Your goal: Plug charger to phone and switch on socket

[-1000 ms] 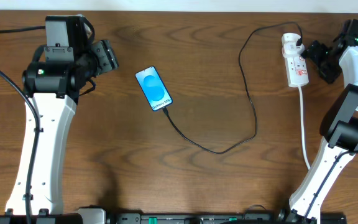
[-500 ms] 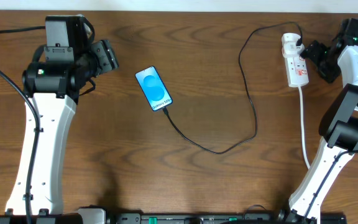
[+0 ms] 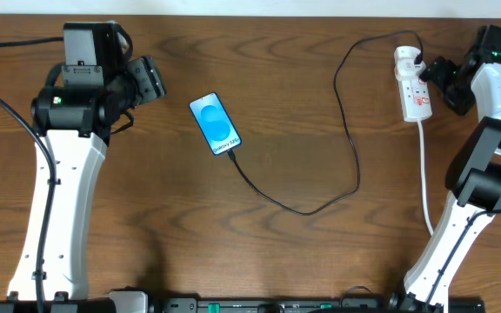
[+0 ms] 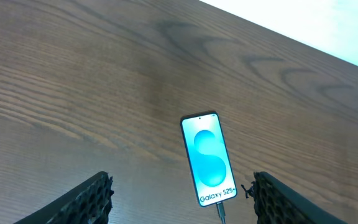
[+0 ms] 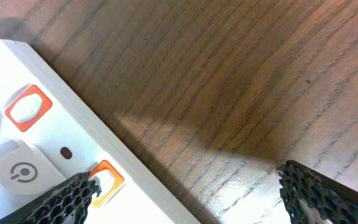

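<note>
Wooden table [image 3: 146, 217] holds one phone [image 3: 215, 124], one charger [image 3: 357, 169], one socket [image 3: 413, 96].

The table [image 3: 233, 252] lies bare across the lower centre of the overhead view, open between the phone [image 3: 215, 124] and the socket [image 3: 412, 84] — except where the charger [image 3: 356, 165] loops through. At the right edge the white cord [image 3: 425, 174] runs down beside the right arm [image 3: 477, 187] — a narrow lane between them.

White arms [image 3: 59, 209] with black joints [image 3: 70, 106], black cables [image 3: 50, 174], green lights [image 3: 57, 100]
</note>
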Controlling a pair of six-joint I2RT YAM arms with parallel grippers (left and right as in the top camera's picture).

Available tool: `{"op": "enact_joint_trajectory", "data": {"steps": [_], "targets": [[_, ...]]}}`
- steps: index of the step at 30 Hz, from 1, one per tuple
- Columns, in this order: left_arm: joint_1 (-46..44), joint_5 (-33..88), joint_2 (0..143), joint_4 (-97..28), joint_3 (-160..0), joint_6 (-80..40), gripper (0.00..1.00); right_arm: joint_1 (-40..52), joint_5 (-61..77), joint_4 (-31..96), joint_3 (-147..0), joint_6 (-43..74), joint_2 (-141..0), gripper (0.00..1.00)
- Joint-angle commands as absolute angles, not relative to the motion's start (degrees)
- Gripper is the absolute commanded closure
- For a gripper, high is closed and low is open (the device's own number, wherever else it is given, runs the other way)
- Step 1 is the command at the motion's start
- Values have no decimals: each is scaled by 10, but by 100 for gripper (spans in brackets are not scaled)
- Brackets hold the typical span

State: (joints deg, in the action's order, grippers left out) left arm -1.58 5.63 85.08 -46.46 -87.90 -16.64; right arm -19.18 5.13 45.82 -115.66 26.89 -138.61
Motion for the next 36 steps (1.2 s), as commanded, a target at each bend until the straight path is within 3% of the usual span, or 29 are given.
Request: {"op": "enact_joint_trajectory", "data": {"steps": [1, 36], "targets": [[-13, 49, 857, -467, -881, -161, 27, -156, 76, 468, -1150, 267, -1403, 4], [-13, 48, 857, -467, -881, -161, 27, -123, 111, 470, -1150, 268, -1403, 7]]}}
